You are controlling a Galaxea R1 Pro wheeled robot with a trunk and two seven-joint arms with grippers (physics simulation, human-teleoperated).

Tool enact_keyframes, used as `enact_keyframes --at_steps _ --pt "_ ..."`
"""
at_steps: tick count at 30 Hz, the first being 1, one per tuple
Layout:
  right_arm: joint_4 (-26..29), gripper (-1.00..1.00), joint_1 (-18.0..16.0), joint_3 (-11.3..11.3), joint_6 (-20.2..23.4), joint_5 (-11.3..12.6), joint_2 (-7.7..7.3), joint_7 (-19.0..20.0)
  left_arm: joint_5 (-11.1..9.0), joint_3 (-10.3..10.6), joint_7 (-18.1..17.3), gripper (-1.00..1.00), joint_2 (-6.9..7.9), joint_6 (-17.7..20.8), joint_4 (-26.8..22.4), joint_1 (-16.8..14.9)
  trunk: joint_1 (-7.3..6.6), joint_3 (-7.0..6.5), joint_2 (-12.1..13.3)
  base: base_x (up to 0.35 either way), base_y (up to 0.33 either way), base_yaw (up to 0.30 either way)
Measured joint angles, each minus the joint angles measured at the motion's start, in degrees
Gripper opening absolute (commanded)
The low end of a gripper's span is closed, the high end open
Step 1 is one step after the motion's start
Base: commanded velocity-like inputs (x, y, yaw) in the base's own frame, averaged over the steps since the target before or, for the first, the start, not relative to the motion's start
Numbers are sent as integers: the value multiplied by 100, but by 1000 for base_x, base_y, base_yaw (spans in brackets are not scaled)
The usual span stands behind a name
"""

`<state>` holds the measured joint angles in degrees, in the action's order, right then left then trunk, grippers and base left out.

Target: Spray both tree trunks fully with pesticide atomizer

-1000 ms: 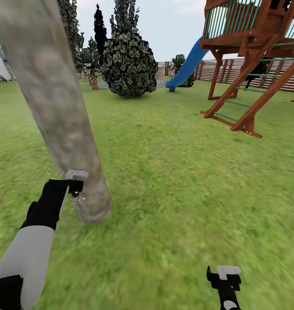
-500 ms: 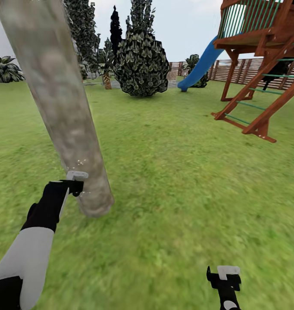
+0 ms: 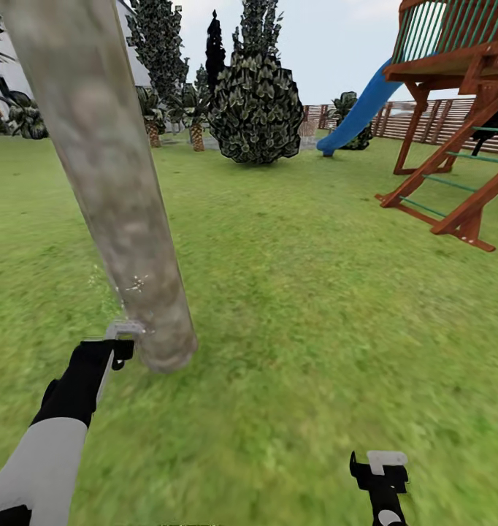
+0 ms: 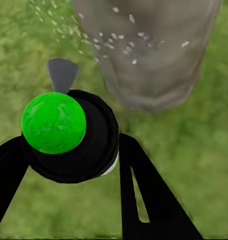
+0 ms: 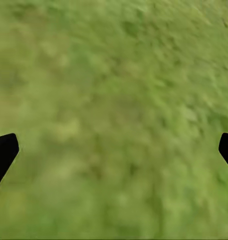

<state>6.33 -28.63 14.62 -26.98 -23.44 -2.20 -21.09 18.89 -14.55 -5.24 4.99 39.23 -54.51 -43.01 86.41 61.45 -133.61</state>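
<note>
A thick mottled grey-beige tree trunk (image 3: 110, 190) leans across the left of the head view and meets the grass at its base (image 3: 167, 354). My left gripper (image 3: 119, 343) is right beside that base, shut on the pesticide atomizer (image 4: 68, 137), a dark round bottle whose top looks bright green in the left wrist view. Its grey nozzle (image 4: 62, 75) points toward the trunk (image 4: 149, 55). Pale spray specks (image 3: 138, 283) dot the bark just above the gripper. My right gripper (image 3: 380, 467) hangs low over bare grass, its fingertips (image 5: 4, 152) wide apart and open.
A wooden play tower with a ladder (image 3: 453, 197) and a blue slide (image 3: 358, 109) stands at the right. A slatted fence (image 3: 424, 117) runs behind it. A dark bushy tree (image 3: 256, 109), palms (image 3: 194, 120) and a white house (image 3: 8, 73) are far back. Open lawn (image 3: 300, 307) lies between.
The camera has turned, shifting the background rightward in the picture. My left gripper with the atomizer sits lower, nearer the trunk's base. Spray specks now show higher on the bark.
</note>
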Motion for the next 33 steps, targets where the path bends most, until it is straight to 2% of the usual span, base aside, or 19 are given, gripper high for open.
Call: enact_keyframes --at_steps 2,4,6,10,14,18,20,22,26,33 --pt "0 100 -2 1 0 -2 0 0 -48 4 -1 -100 -83 -4 5 36 0 0 0 176 -54 89" --pt "0 100 -1 3 0 -2 0 0 -66 13 -4 -100 -312 -71 11 89 0 0 0 277 -95 14" --pt "0 100 2 1 0 -2 -1 0 -23 19 -3 -100 -379 -437 8 279 0 0 0 302 -86 2" --pt "0 100 3 4 0 -2 -8 0 -9 10 -3 -100 -387 -586 -37 323 0 0 0 290 -21 0" --pt "0 100 5 1 0 -2 -1 2 -18 7 -9 -100 -385 -622 -97 336 0 0 0 45 -1 0" --pt "-2 100 1 3 0 -2 -2 8 -180 -3 -14 -100 -364 -642 -103 337 0 0 0 1 0 0" --pt "-3 100 1 3 0 -2 0 9 -301 1 -11 -100 -350 -1171 -70 351 0 0 0 0 0 0" --pt "-1 100 3 2 0 -2 -1 9 -317 -1 -12 -100 -343 -1396 -59 380 0 0 0 0 0 0" --pt "0 100 -2 -3 0 -3 0 9 -328 -1 -20 -100 -332 -1453 -83 398 0 0 0 0 -61 0" --pt "0 100 0 -3 0 -2 0 9 -331 3 -21 -100 -337 -1441 -158 494 0 0 0 0 -261 37"
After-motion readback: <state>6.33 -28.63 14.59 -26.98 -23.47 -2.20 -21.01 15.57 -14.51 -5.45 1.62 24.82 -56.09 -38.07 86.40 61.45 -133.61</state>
